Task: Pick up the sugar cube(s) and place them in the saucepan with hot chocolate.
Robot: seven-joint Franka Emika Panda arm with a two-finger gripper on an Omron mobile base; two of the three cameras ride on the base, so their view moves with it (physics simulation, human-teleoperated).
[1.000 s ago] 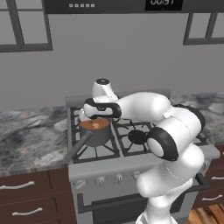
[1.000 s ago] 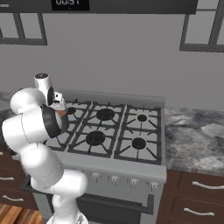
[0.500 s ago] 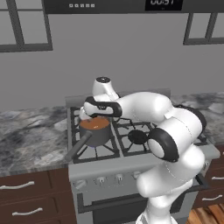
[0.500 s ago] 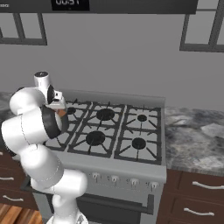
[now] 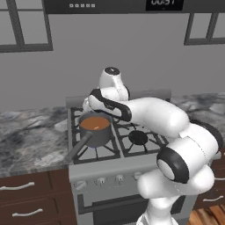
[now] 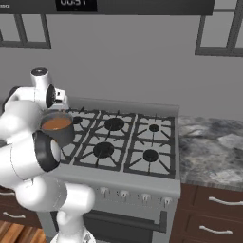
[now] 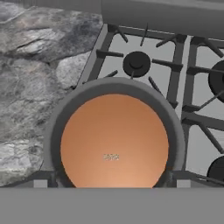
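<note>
Round grey metal saucepan (image 7: 114,89), smooth orange-brown liquid

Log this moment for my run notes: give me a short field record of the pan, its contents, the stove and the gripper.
saucepan: grey, on the front left burner of the stove, handle pointing toward the front left
contents: orange-brown liquid, with a small pale speck near its middle; too small to identify
gripper: above the saucepan, looking straight down into it; jaws open, nothing between them
other burners: bare grates
countertop: grey marbled stone left of the stove
</note>
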